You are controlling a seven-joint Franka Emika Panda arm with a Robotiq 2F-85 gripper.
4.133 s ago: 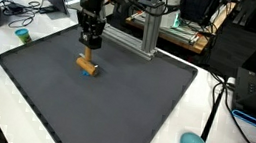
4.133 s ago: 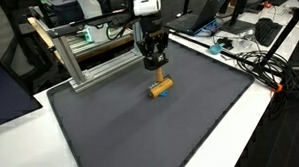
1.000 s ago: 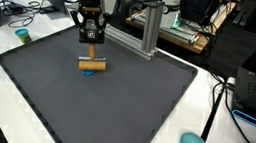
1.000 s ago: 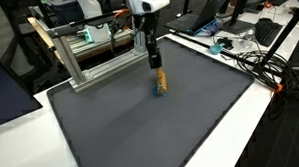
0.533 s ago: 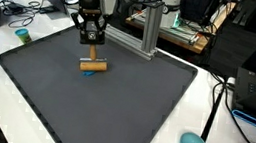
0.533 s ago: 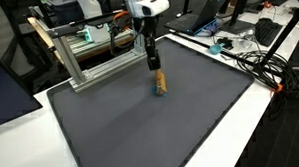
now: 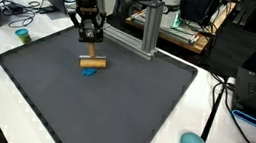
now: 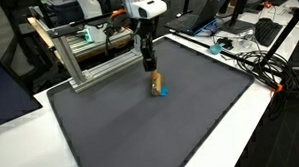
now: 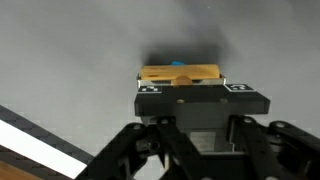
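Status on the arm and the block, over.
Gripper holding wooden block, jaws closed on its handle. Block held over dark mat, blue piece against it. Nothing else near.

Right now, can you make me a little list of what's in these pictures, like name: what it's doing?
gripper: points down, holding the wooden piece; jaws are closed on its handle
wooden piece: tan, held by its handle in the gripper
blue bit: small, peeks out from beside the wooden piece
mat: dark grey, covers most of the table
metal frame: stands at the mat's far edge, behind the gripper
touching: the gripper touches the wooden piece
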